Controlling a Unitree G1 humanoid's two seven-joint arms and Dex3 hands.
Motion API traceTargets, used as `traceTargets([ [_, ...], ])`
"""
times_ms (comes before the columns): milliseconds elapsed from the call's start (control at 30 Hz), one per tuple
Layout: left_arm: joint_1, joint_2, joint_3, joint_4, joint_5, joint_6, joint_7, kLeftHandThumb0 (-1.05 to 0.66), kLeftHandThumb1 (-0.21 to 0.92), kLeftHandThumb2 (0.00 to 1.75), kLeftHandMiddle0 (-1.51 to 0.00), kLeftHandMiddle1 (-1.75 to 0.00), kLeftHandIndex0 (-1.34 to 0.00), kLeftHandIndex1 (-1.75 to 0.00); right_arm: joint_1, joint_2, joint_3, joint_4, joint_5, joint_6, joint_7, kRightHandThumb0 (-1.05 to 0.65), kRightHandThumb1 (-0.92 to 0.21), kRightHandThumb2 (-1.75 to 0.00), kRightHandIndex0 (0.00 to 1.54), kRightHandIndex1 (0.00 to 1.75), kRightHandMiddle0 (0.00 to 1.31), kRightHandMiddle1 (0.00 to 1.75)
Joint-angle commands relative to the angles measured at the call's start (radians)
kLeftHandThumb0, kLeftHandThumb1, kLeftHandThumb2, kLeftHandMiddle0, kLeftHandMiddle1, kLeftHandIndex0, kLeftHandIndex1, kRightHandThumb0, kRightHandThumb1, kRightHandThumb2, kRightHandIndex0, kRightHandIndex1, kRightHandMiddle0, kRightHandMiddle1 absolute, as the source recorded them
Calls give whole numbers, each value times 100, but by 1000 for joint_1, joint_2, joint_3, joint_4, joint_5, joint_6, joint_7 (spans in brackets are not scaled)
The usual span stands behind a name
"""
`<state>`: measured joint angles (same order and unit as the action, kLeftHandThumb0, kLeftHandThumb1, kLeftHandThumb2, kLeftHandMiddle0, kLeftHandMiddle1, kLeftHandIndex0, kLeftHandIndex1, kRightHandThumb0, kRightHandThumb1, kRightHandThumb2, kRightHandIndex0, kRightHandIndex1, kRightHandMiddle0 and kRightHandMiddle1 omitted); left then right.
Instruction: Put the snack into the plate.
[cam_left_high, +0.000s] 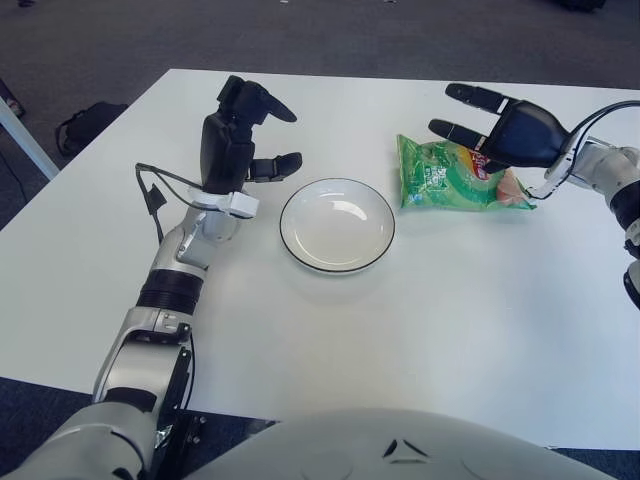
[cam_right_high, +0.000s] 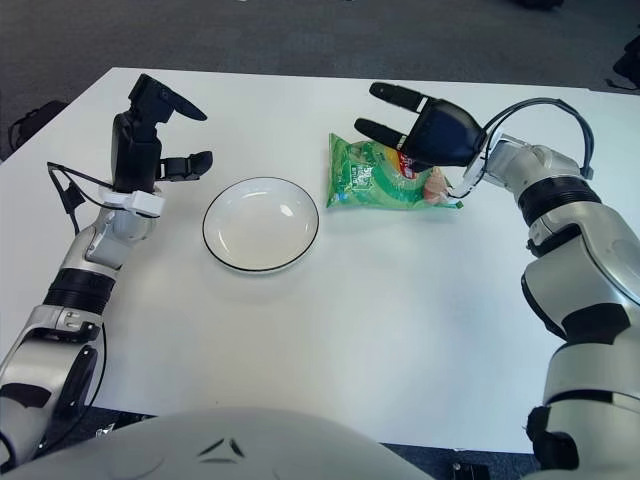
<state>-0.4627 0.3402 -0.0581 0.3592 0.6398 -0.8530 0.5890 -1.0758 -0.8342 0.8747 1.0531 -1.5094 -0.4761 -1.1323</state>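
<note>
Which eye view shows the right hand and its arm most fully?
The right eye view: the right hand over the snack bag shows with its whole arm. The left eye view crops the arm at the frame edge.

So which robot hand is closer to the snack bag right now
Right. The right robot hand is over the snack bag's far right end, fingers spread; the left robot hand is raised beyond the plate, on its left.

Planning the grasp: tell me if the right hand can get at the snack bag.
Probably yes: the right hand hovers open at the snack bag's right end, nothing between them.
</note>
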Motion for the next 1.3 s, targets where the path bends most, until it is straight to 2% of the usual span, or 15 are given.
traceTargets([
  [0, -3, 12, -5, 9, 8, -12, -2, -1, 62, 87, -45, -147, -32, -175, -16, 5, -16, 16, 45, 8, 1, -64, -73, -59, 1, 1, 0, 17],
  [100, -3, 12, -7, 10, 7, -15, -4, -1, 62, 86, -46, -146, -32, -175, -15, 5, -30, 20, 86, -10, 18, -64, -75, -60, 1, 1, 0, 20],
  [267, 1, 10, -9, 10, 7, -17, -5, -1, 61, 88, -47, -146, -33, -175, -4, -4, -75, 14, 189, -93, 55, -69, -80, -58, 3, 1, 0, 27],
  [333, 3, 8, -10, 10, 13, -16, 0, -1, 59, 90, -48, -146, -34, -174, 18, -4, -142, 15, 311, -174, 180, -74, -83, -54, 4, 1, 0, 29],
  [400, 4, 8, -11, 14, 18, -17, 5, -1, 57, 92, -49, -147, -34, -174, 38, -2, -191, 6, 400, -205, 286, -82, -88, -47, 6, 2, 0, 32],
  [467, 3, 7, -13, 18, 21, -17, 8, -1, 56, 94, -49, -148, -35, -174, 62, -2, -242, -19, 489, -211, 402, -86, -90, -46, 7, 2, 0, 33],
  [600, 3, 5, -15, 22, 22, -16, 7, -1, 54, 96, -50, -149, -36, -173, 96, -9, -305, -77, 598, -216, 564, -90, -92, -45, 8, 2, 0, 36],
  [700, 2, 4, -17, 30, 16, -17, 1, -1, 51, 100, -53, -151, -37, -171, 124, -14, -359, -135, 703, -217, 723, -91, -92, -47, 11, 3, 0, 44],
  [933, -7, 3, -22, 48, 15, -22, 1, -1, 44, 111, -57, -161, -40, -165, 207, -35, -453, -312, 866, -142, 1014, -94, -92, -55, 17, 7, 0, 53],
  [1100, -16, 3, -23, 67, 20, -31, 14, -1, 37, 121, -59, -172, -43, -161, 315, -34, -529, -536, 926, 5, 1156, -95, -92, -60, 21, 9, 0, 56],
  [1267, -21, 0, -21, 84, 21, -33, 29, -1, 35, 124, -60, -173, -43, -161, 386, -6, -578, -670, 921, 142, 1231, -95, -92, -68, 23, 11, 0, 63],
])
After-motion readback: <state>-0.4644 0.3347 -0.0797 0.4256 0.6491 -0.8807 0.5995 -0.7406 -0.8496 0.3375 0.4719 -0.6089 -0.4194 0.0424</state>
